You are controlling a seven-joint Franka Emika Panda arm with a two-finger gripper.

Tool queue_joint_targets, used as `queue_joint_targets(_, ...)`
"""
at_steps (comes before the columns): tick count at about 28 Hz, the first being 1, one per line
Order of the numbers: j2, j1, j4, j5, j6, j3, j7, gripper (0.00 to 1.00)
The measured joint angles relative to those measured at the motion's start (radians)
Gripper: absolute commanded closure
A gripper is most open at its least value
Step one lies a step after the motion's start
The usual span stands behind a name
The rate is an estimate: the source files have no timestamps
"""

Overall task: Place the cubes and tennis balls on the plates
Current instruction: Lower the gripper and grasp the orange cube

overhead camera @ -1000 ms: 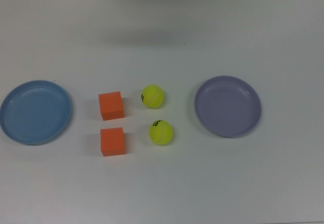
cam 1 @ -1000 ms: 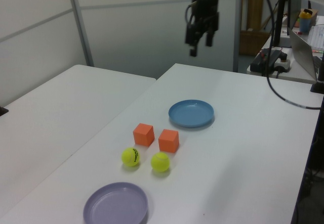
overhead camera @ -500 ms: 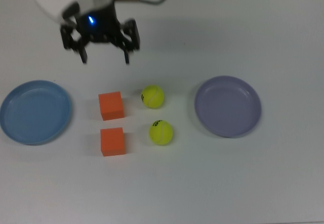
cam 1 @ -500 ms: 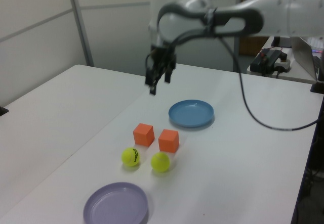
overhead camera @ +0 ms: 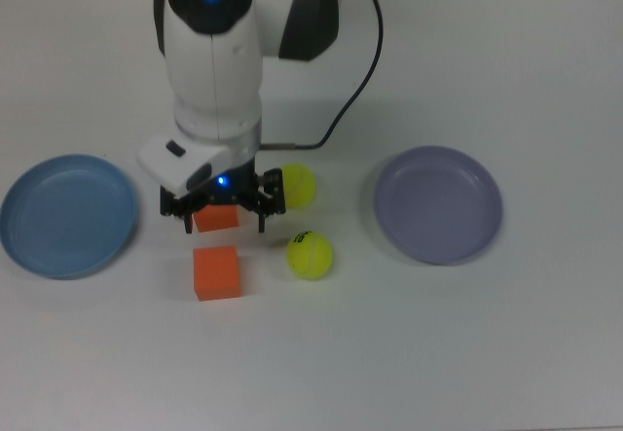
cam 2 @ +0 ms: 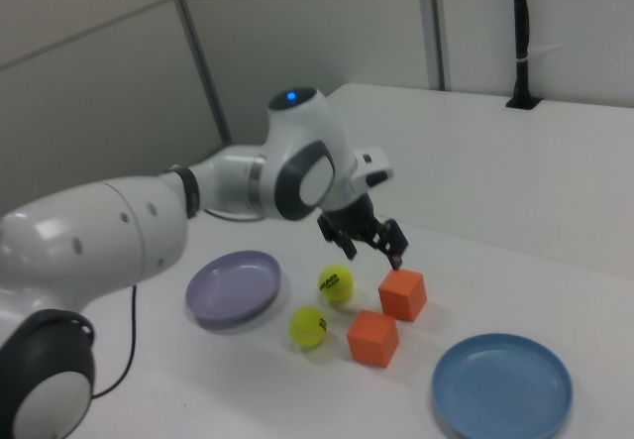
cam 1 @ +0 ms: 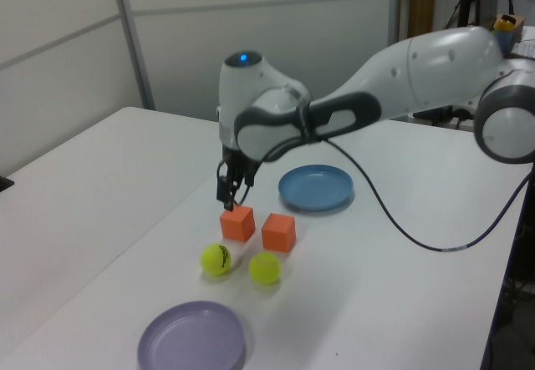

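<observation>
White table [cam 1: 401,303] top, matte, evenly lit. Second white table [cam 1: 75,195] butts against it on the left view's left. Grey partition panels [cam 1: 192,36] with metal posts behind. Cluttered desk [cam 1: 468,107] beyond, left view's right.

Two orange cubes [overhead camera: 216,272], two yellow-green tennis balls [overhead camera: 310,255] (small black print), light blue plate [overhead camera: 66,215], lavender plate [overhead camera: 438,204], white table [overhead camera: 506,71], white-and-grey arm [cam 1: 393,78] with blue light, black gripper [overhead camera: 223,209].
</observation>
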Motion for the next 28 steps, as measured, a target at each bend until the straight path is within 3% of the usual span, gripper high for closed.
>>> queue_joint_targets(10,0.119,0.0,0.0,-0.09,0.142,-0.001,0.0,0.02)
queue_joint_targets(11,0.127,0.0,0.0,-0.103,0.157,-0.002,0.0,0.33)
queue_joint_targets(12,0.139,-0.001,0.0,-0.122,0.174,-0.003,0.0,0.54)
queue_joint_targets(13,0.145,-0.001,0.001,-0.132,0.183,-0.003,0.0,0.71)
queue_joint_targets(16,0.16,-0.003,0.001,-0.153,0.204,-0.005,0.001,1.0)
queue_joint_targets(28,0.168,-0.002,0.026,-0.158,0.218,-0.006,0.024,1.0)
